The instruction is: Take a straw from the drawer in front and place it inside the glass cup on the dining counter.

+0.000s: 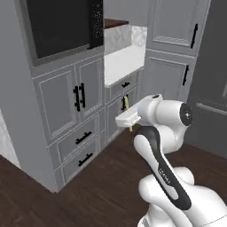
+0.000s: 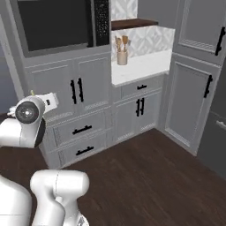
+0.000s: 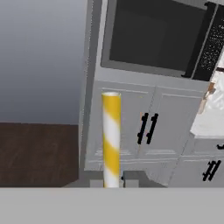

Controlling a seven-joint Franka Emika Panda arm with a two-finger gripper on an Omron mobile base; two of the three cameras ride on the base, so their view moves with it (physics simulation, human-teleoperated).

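- Left base view: the pincer (image 1: 129,119) sits on the end of the white arm (image 1: 165,133), about mid-frame, and it's clamped right down on the straw (image 1: 126,103). A short yellow stub pokes out above the hand and a smaller bit shows below it (image 1: 131,129). Left of the pincer are two closed grey drawers (image 1: 82,138) with short black bar handles, one stacked over the other, and above those a pair of cabinet doors (image 1: 75,98). Up and behind the pincer there's a white marble worktop (image 1: 123,62). Off to its right, tall grey cabinet doors (image 1: 173,73) with long black handles
- Right base view: the hand is at the far left edge, pincer (image 2: 47,100) aimed at the cabinets, and only a tiny yellow tip of the straw (image 2: 32,93) peeks up behind the wrist. You can't really see how the fingers sit from here. Just right of and below the pincer are the same two drawers (image 2: 82,129), both shut. Further right, on the worktop (image 2: 140,66), a holder with wooden utensils (image 2: 122,49) stands against the patterned tiles
- Hand view: the straw (image 3: 111,139) rises straight up from the bottom, yellow with white stripes, gripped low down. Past it is the grey cabinet front (image 3: 146,127), and above that the dark oven door (image 3: 153,35)
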